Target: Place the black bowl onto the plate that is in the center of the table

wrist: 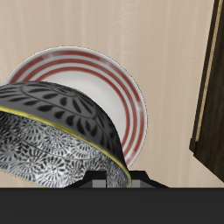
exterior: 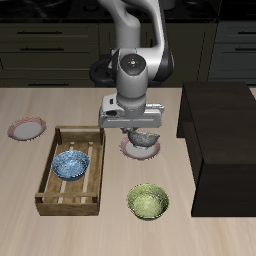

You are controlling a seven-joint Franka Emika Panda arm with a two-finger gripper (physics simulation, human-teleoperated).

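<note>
The black bowl (exterior: 144,144) hangs tilted from my gripper (exterior: 139,131), which is shut on its rim. It is just above the red-and-white striped plate (exterior: 128,149) in the middle of the table (exterior: 100,105). The wrist view shows the black bowl (wrist: 61,131) close up, with its dark patterned outside and silvery speckled inside. There it covers part of the striped plate (wrist: 101,74) beneath it. I cannot tell whether the bowl touches the plate. My fingertips show on either side of the bowl's rim.
A wooden tray (exterior: 60,196) holds a blue patterned bowl (exterior: 70,164). A green bowl (exterior: 148,201) sits near the front edge. A second plate (exterior: 27,129) lies at the table's side. A dark raised cabinet (exterior: 222,140) stands close beside the gripper, and the cabinet's edge (wrist: 211,87) shows beside the plate.
</note>
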